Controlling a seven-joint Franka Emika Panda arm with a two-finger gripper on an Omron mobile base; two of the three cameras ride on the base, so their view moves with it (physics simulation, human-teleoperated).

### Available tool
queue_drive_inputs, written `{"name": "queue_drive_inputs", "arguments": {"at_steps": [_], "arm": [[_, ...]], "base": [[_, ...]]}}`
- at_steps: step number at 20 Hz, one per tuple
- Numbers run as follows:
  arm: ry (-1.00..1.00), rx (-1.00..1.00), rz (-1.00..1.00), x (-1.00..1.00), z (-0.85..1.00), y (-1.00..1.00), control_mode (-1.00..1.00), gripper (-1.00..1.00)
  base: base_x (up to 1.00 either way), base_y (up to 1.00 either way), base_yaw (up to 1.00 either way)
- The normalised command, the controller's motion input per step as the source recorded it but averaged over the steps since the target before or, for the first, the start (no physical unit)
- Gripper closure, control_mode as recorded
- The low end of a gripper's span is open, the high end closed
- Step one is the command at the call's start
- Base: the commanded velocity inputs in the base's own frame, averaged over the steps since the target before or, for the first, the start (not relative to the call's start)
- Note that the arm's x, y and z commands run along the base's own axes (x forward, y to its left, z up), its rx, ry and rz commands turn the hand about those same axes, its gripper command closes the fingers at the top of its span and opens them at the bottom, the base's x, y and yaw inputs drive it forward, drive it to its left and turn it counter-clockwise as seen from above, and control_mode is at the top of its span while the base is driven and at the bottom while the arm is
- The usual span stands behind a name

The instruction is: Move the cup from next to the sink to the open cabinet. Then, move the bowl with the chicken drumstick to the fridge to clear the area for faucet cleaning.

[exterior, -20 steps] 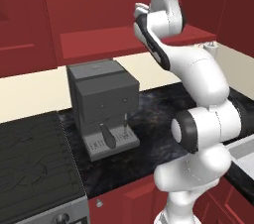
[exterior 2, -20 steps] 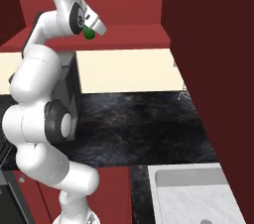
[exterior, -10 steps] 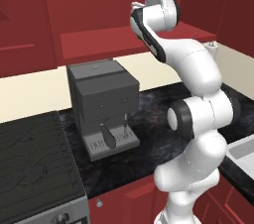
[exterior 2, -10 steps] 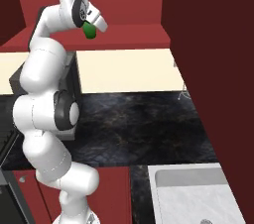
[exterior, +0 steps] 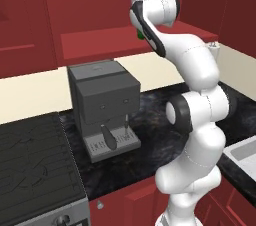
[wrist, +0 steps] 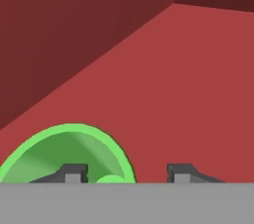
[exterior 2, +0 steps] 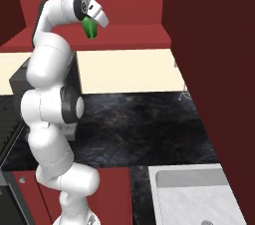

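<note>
Step one of the task was in hand: putting the cup (wrist: 67,153) into the open cabinet (exterior 2: 134,37). The gripper (wrist: 126,172) was up at the cabinet shelf, arm fully raised above the coffee machine (exterior: 102,107). In the hand view the jaws stood apart, one finger tip over the green cup's mouth and the other well off to the side on bare shelf, so the fingers looked spread and no longer clamped on the rim. From the right base view the cup hung just under the hand at shelf level; couldn't tell from that angle whether its base was sitting on the shelf floor. My read: cup was at the release point, not confirmed seated. Next move called for a straight retreat out of the cabinet, with the finger in or over the cup's mouth clearing the rim without tipping it. After that, the base needed to head for the sink (exterior 2: 196,194) side for the bowl with the drumstick. The faucet (exterior 2: 183,85) was out of view.
</note>
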Motion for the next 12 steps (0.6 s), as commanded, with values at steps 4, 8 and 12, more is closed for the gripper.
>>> {"name": "queue_drive_inputs", "arguments": {"at_steps": [4, 8, 12], "arm": [[-0.04, 0.0, 0.0, 0.0, 0.09, 0.0, -1.0, -1.0], [-0.11, 0.0, 0.0, 0.0, 0.19, 0.0, -1.0, -1.0], [-0.22, 0.0, 0.0, -0.11, 0.21, 0.0, -1.0, -1.0]], "base": [[0.0, 0.0, 0.0], [0.0, 0.0, 0.0], [0.0, 0.0, 0.0]]}}
